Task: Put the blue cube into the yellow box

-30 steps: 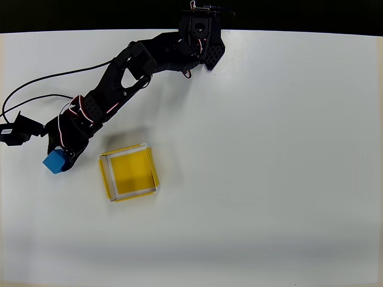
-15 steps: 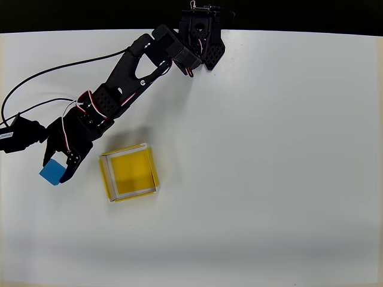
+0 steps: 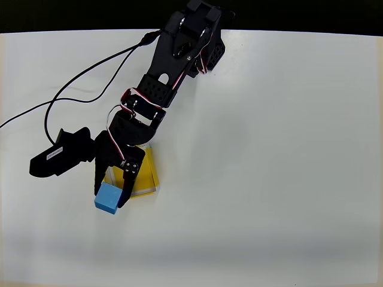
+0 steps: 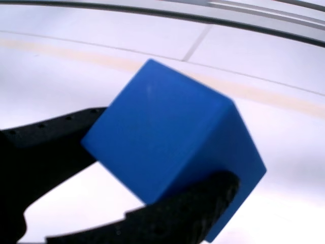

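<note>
gripper clamps cube betw both fingers, cube tilted corner-on, no long axis, at box near-left corner.

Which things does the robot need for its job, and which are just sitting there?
Needed for the job:
- blue cube, pinched between the fingers
- yellow box, partly under the arm

Just there:
- black cable trailing across the white table
</note>
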